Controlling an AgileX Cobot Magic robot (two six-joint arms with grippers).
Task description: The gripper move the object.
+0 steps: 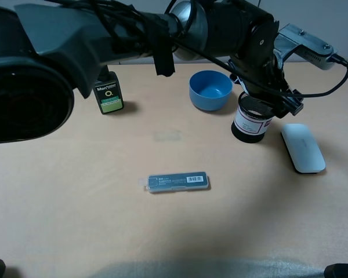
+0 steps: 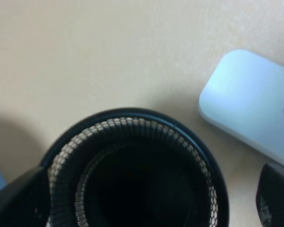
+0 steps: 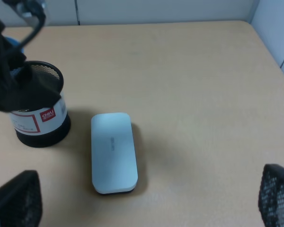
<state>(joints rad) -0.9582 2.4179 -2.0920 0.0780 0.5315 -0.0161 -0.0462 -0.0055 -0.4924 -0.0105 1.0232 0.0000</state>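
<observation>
The black wire-mesh pen cup (image 1: pixel 250 121) with a white label and red marks stands upright on the table, right of centre. My left gripper (image 1: pixel 267 103) reaches across and sits low over the cup's rim. In the left wrist view the cup (image 2: pixel 132 124) lies between the two dark fingers (image 2: pixel 16 203), which stand apart; the other finger shows a gap to the rim. The left gripper (image 2: pixel 146 203) looks open. In the right wrist view the cup (image 3: pixel 40 120) is partly covered by the left gripper (image 3: pixel 19 90). My right gripper (image 3: pixel 149 198) is open and empty, away from the cup.
A blue bowl (image 1: pixel 210 90) stands just behind and left of the cup. A white flat case (image 1: pixel 303 147) lies close on the cup's right, also seen in the wrist views (image 2: pixel 251 104) (image 3: pixel 113 151). A dark pump bottle (image 1: pixel 108 95) and a grey pen box (image 1: pixel 178 182) lie further left.
</observation>
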